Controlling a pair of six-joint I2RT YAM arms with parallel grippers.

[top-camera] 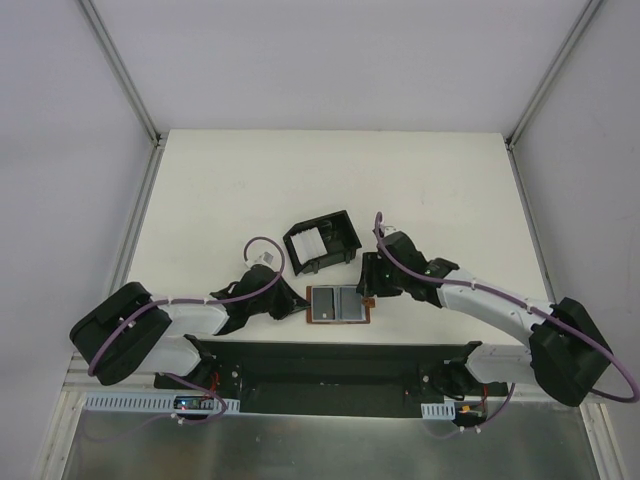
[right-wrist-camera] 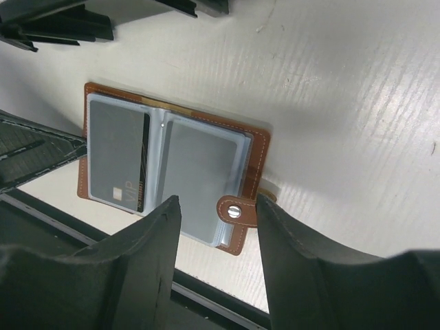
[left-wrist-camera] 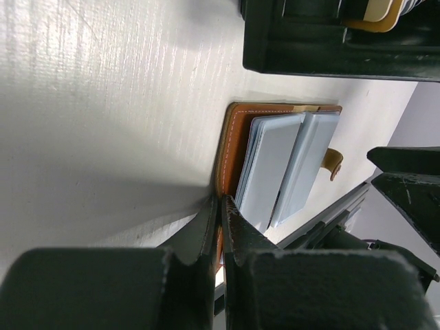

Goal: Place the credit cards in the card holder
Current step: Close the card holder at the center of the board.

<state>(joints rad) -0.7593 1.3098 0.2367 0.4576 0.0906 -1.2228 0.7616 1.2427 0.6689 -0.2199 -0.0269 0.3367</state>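
The black card holder point(top-camera: 322, 242) stands mid-table with a row of white cards inside it. Just in front of it the brown leather wallet point(top-camera: 338, 305) lies open, with grey cards point(top-camera: 349, 304) in its clear sleeves. In the right wrist view a dark card marked VIP point(right-wrist-camera: 117, 155) and a grey card point(right-wrist-camera: 196, 175) show in the sleeves. My left gripper point(left-wrist-camera: 221, 201) is shut on the wallet's point(left-wrist-camera: 232, 141) left edge. My right gripper point(right-wrist-camera: 216, 206) is open, its jaws either side of the wallet's snap tab point(right-wrist-camera: 237, 211) at the right edge.
The holder's dark wall point(left-wrist-camera: 323, 48) lies close beyond the wallet in the left wrist view. The table's near edge and the black base rail point(top-camera: 330, 360) run just in front of the wallet. The left finger point(right-wrist-camera: 34, 155) shows at the wallet's left edge.
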